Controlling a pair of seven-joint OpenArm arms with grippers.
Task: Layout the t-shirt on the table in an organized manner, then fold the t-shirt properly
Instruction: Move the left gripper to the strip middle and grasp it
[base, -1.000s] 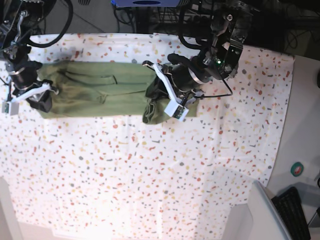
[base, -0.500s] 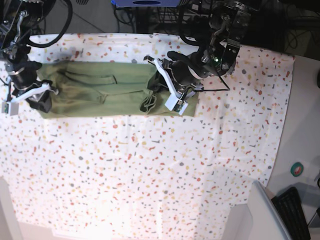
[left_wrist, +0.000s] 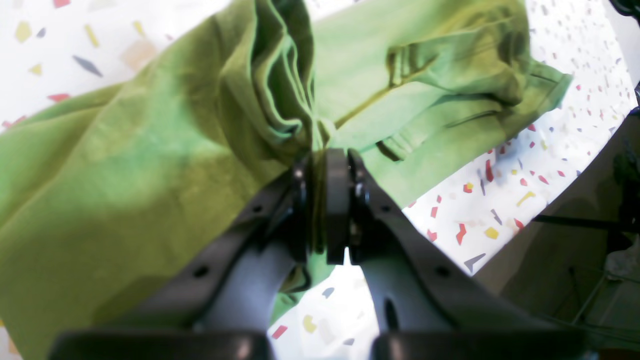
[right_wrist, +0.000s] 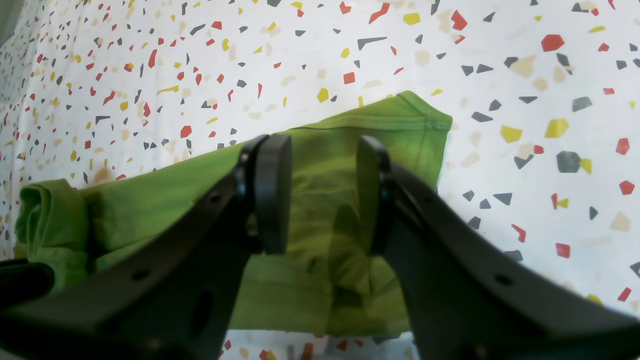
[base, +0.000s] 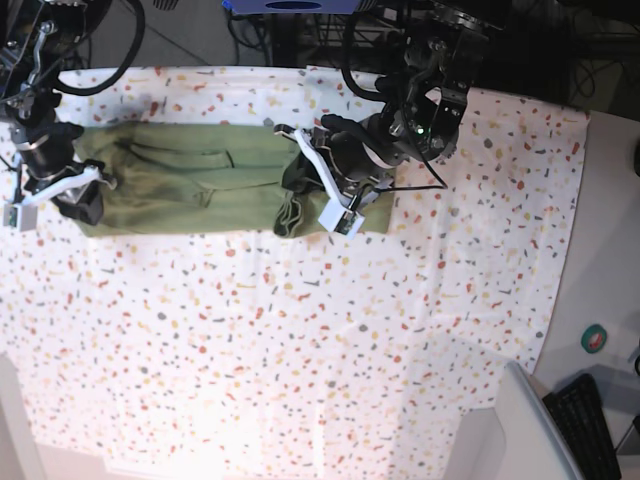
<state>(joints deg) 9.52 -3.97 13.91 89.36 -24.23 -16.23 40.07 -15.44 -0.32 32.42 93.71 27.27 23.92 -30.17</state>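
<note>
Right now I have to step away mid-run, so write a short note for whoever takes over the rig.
Left end effector: shut on a bunched fold of the t-shirt, lifted off the table.
Right end effector: open, its pads straddling the shirt's other end over the hemmed corner, not gripping.
T-shirt: a long narrow band along the far side of the table, already folded lengthwise.
Done: laid out and narrowed.
Left: carry the held end across toward the right arm's end, set it down, square the edges.
</note>
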